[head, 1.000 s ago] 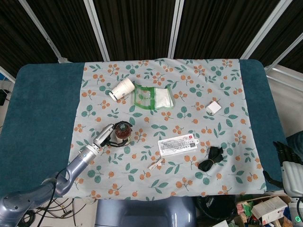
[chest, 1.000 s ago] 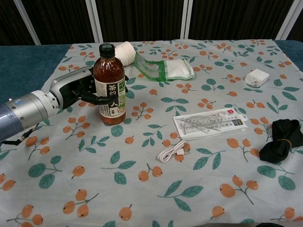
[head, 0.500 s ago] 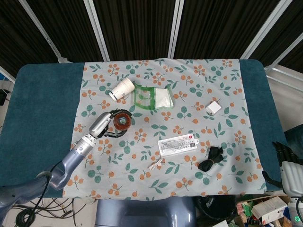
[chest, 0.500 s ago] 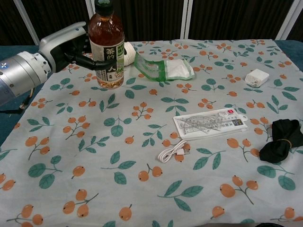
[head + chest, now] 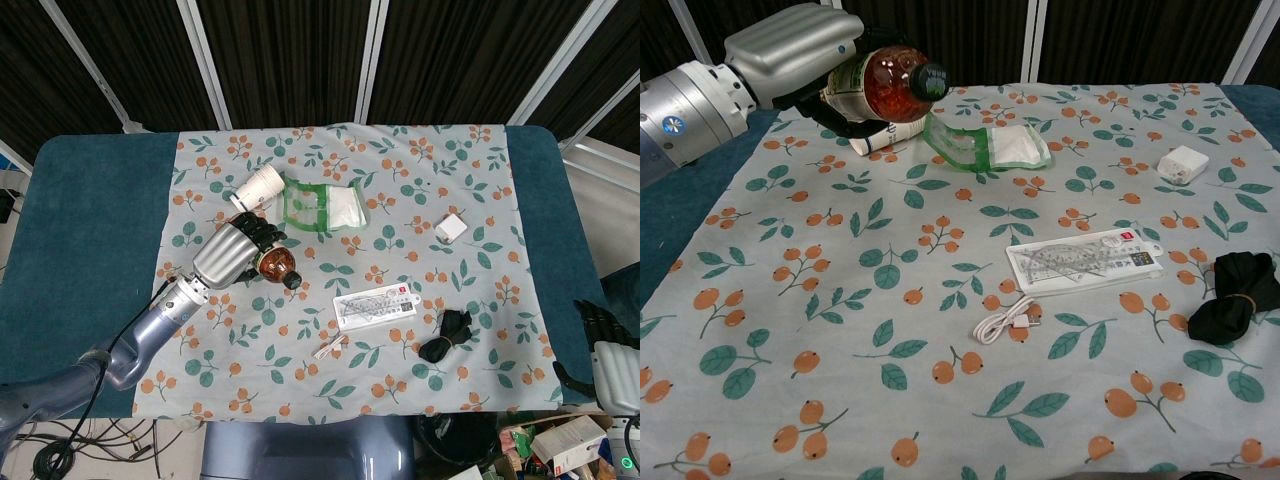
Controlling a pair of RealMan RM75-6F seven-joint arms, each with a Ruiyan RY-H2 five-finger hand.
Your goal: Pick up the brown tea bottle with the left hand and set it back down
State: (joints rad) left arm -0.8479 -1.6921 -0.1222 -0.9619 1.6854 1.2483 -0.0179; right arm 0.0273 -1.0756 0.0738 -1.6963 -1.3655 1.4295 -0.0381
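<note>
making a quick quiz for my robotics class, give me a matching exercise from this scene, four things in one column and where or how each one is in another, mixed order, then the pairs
Things
1. brown tea bottle
2. black cloth bundle
3. white cable
4. paper cup

States or places
A. coiled on the cloth just in front of the flat white packet
B. lying on its side at the far left of the floral cloth
C. gripped by the left hand, off the table and tipped sideways
D. lying near the right edge of the cloth

Pairs: 1-C, 2-D, 3-A, 4-B
</note>
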